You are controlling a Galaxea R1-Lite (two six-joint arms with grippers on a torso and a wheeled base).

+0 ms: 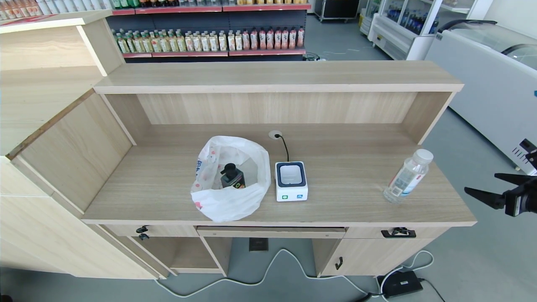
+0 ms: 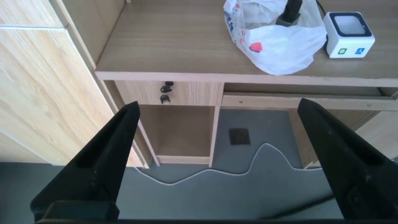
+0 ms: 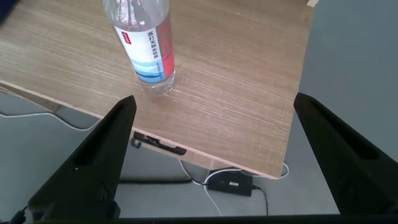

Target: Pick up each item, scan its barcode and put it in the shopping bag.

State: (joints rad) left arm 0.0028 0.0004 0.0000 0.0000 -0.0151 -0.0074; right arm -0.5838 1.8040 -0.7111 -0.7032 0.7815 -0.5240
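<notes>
The upright bottle is stood on the desk, near the right gripper, to its left. Its jaws are seen released, empty.

The counter was lit brightly and evenly from above. Only faint, soft shadows were cast beside the shopping bag and the water bottle. Pale glare was seen on the freezer lid at the far right. Straight edges were bowed toward the head view's borders.

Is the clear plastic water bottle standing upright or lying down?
Upright: the clear plastic water bottle stands on its base on the wooden counter, white cap uppermost.
</notes>
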